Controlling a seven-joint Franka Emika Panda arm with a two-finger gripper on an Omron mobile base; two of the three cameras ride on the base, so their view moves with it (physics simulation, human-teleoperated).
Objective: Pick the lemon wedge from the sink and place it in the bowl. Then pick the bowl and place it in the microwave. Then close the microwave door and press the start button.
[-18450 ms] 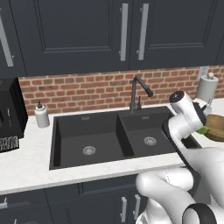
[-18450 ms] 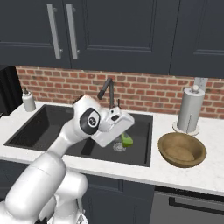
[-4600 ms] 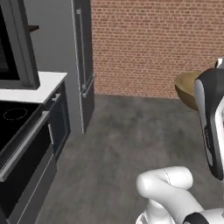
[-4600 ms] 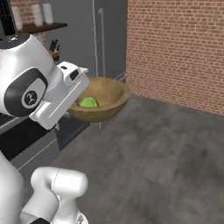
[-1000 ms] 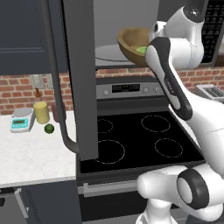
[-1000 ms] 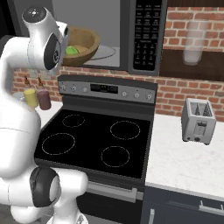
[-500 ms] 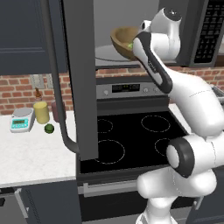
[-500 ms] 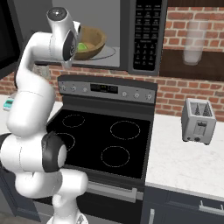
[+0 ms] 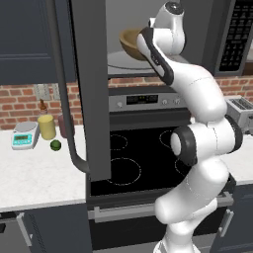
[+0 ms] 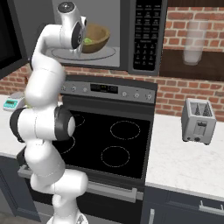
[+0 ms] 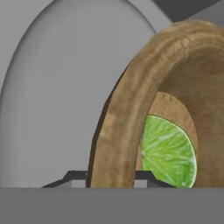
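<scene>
The wooden bowl [image 10: 99, 36] hangs tilted inside the open microwave [image 10: 109, 17], just above the glass turntable [image 10: 83, 53]. My gripper [image 10: 84, 42] is shut on the bowl's near rim; in the hand view its fingertips [image 11: 75, 176] pinch the thick brown rim [image 11: 118, 131]. The lemon wedge [image 11: 168, 153] lies inside the bowl, and shows as a green sliver [image 10: 89, 40] from the right base view. From the left base view the bowl [image 9: 130, 43] sits left of my gripper [image 9: 143, 35]. The microwave door [image 9: 91, 84] stands swung open, with its bar handle [image 9: 63, 99] facing me.
The button panel [image 10: 147, 34] is right of the cavity. Below lies a black cooktop [image 10: 109, 140]. A toaster [image 10: 198, 121] stands on the right counter. A scale [image 9: 24, 136], a yellow jar [image 9: 47, 127] and a green ball [image 9: 56, 145] sit on the left counter.
The arm has stretched upward and carried the bowl deeper into the microwave cavity, over the turntable. The door has not moved.
</scene>
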